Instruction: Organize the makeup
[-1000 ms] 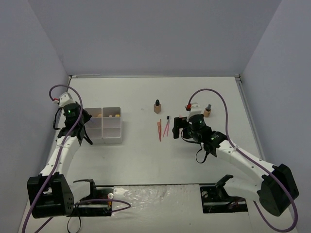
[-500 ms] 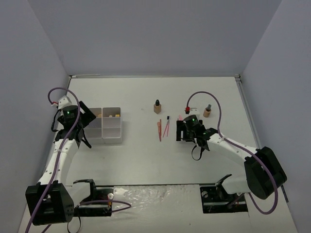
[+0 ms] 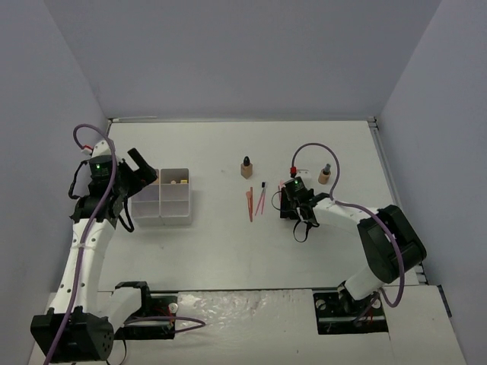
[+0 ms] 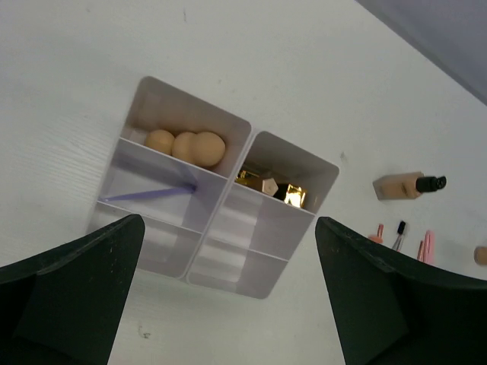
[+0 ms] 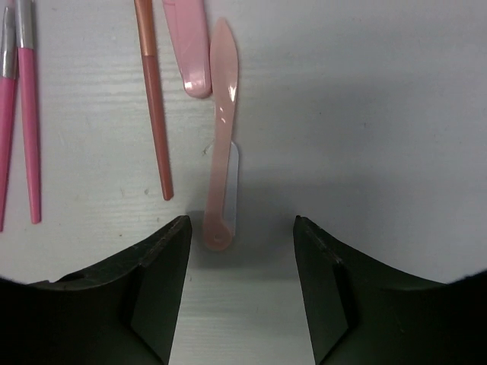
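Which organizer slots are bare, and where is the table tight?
In the organizer, seen from the left wrist, the slot below the lilac stick and both slots below the lipsticks are bare; sponges fill theirs. The table between organizer and pink sticks is open. It is crowded around the right gripper.

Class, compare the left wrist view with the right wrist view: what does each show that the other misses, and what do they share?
Left wrist only: the white organizer holding peach sponges, a lilac stick and gold lipstick tubes, plus a tan bottle. Right wrist only: the whole pink spatula, close up. Both: the white table with thin pink sticks lying on it.
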